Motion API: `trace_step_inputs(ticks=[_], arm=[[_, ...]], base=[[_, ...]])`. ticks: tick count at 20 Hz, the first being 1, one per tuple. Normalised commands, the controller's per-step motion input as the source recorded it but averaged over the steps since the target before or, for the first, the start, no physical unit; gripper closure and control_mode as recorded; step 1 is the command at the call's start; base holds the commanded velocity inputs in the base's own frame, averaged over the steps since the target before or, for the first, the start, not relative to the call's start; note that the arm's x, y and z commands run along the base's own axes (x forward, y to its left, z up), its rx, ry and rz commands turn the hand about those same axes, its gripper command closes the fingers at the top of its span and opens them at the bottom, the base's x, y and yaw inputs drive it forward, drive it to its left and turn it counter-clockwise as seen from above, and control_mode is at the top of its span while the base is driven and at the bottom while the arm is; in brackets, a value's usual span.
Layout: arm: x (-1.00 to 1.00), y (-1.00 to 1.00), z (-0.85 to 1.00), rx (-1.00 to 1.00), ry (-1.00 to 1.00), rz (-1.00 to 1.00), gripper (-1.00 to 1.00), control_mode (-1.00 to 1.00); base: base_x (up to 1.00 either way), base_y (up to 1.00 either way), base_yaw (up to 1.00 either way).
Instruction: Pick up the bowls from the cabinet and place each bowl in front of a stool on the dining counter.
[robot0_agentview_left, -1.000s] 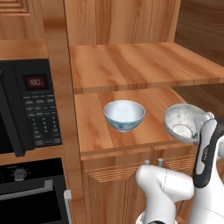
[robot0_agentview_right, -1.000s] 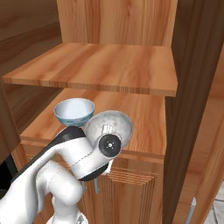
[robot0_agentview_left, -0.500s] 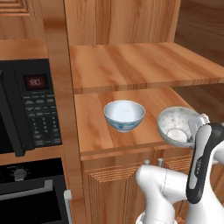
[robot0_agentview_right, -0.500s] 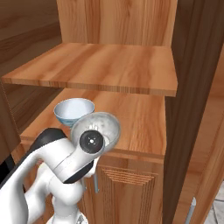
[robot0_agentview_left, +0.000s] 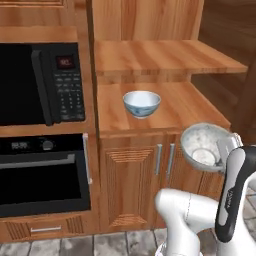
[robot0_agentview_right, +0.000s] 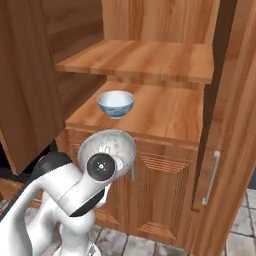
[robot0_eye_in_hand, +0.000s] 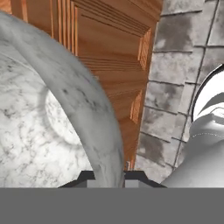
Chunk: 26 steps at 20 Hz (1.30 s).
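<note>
Out in front of the lower doors of the cabinet (robot0_agentview_left: 150, 165), clear of its shelf edge, the speckled grey-white bowl (robot0_agentview_left: 205, 146) hangs in the air on the gripper (robot0_eye_in_hand: 107, 175). In the hand view the bowl's rim runs straight down between the jaws, one fingertip on the inside of the wall and one outside, so they are pinched on the rim and not spread around the body. The bowl's mouth is tipped toward the base cameras rather than facing up: the left base view looks into it at a slant, and the right base view (robot0_agentview_right: 107, 150) shows it partly behind the wrist joint.

The relation that matters next is that the held bowl lies off to one side of the jaws, hanging from a single point on its rim. Most of its weight sits away from the grip, so I judge that any quick swing or wrist roll could let it pivot or slip.

The blue-patterned white bowl (robot0_agentview_left: 142, 103) sits upright on the cabinet's lower shelf (robot0_agentview_left: 187, 107), well apart from the carried one, beneath the upper shelf (robot0_agentview_right: 150, 57). A black microwave (robot0_agentview_left: 40, 82) sits left of the cabinet in the left base view.

The stool and dining counter lie outside these pictures, so the carry probably calls for the base to turn away.
</note>
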Motion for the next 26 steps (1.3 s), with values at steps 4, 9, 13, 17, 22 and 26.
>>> trace_step_inputs(ticks=[4,9,13,17,22,26], arm=[[0.0,0.0,0.0,0.0,0.0,0.0,1.0,1.0],[0.0,0.0,0.0,0.0,0.0,0.0,1.0,1.0],[0.0,0.0,0.0,0.0,0.0,0.0,1.0,1.0],[0.0,0.0,0.0,0.0,0.0,0.0,1.0,1.0],[0.0,0.0,0.0,0.0,0.0,0.0,1.0,1.0],[0.0,0.0,0.0,0.0,0.0,0.0,1.0,1.0]], base=[[-1.0,-0.13,0.77],[-0.77,-0.38,0.93],[-0.47,-0.15,1.0],[-0.18,0.0,1.0],[-0.09,0.0,1.0],[-0.07,0.0,1.0]])
